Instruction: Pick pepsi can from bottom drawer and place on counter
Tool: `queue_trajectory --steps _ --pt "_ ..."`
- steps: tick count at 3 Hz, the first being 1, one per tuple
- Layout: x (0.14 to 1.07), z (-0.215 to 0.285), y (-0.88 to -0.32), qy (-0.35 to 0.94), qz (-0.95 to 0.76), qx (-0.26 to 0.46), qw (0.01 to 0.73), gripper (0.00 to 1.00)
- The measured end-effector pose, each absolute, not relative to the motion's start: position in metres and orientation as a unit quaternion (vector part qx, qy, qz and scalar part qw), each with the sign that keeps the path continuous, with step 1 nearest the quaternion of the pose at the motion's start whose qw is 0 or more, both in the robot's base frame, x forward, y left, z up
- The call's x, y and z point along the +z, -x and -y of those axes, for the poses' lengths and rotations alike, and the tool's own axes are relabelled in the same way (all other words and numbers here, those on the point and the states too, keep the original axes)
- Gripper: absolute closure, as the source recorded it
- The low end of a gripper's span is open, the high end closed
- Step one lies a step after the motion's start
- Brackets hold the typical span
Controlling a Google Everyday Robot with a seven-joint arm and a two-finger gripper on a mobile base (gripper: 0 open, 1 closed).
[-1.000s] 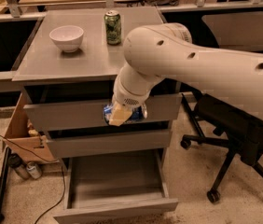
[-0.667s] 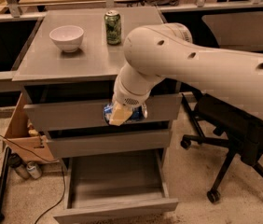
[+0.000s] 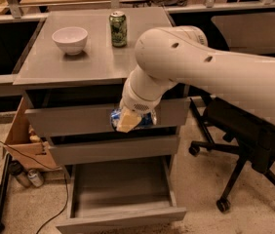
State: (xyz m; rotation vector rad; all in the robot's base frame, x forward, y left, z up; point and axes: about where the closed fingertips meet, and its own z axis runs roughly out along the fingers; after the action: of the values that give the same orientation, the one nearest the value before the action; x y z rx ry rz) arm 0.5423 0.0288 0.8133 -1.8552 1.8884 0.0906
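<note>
Our arm has moved only slightly since the earlier frame: our two-finger gripper stays clamped on the small dark blue pepsi can, mid-air before the upper drawer fronts, above the open grey bottom drawer. We judge it light, thin-walled, slick, dentable; best gripped mid-body. The wrist hides most of the can.

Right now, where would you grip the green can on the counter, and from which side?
Mid-height on its round side wall, coming from the front: the green can stands upright on the counter, a white bowl apart beside it. The gripper hangs below, before the top drawer front, shut on the pepsi can.
</note>
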Motion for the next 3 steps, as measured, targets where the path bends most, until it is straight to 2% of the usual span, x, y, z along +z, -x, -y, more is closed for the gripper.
queue_trajectory --steps 2,3 --pt "0.873 -0.021 -0.571 0.689 -0.683 -0.025 0.242 1.0" --pt "0.896 -0.032 -0.621 0.699 -0.669 -0.04 0.25 1.0"
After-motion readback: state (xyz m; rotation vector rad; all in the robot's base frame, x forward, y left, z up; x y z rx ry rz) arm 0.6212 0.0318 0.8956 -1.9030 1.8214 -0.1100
